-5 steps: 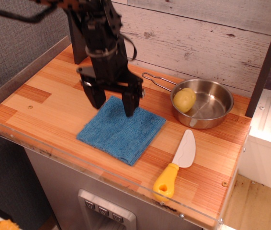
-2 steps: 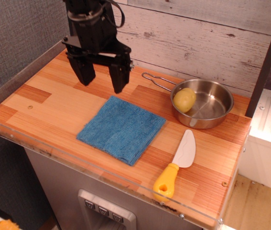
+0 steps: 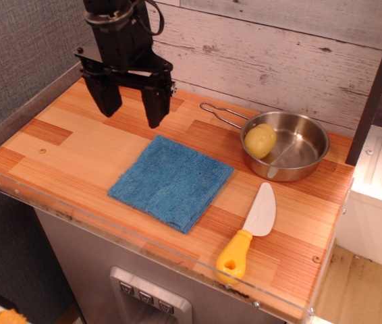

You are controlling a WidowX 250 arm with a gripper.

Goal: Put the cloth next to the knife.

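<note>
The blue folded cloth (image 3: 172, 181) lies flat on the wooden counter, left of the knife (image 3: 250, 230). The knife has a white blade and a yellow-orange handle with a hole, and lies near the front edge, a short gap from the cloth's right corner. My black gripper (image 3: 131, 113) hangs open and empty above the counter, behind and to the left of the cloth, clear of it.
A steel pan (image 3: 287, 145) with a yellow ball-shaped item (image 3: 260, 140) in it stands at the back right, its wire handle pointing left. A clear plastic rim (image 3: 144, 246) runs along the counter's front edge. A plank wall stands behind.
The gripper was down at the cloth's far edge with fingers open; it has risen and moved back and to the left, empty. The cloth has not moved.
</note>
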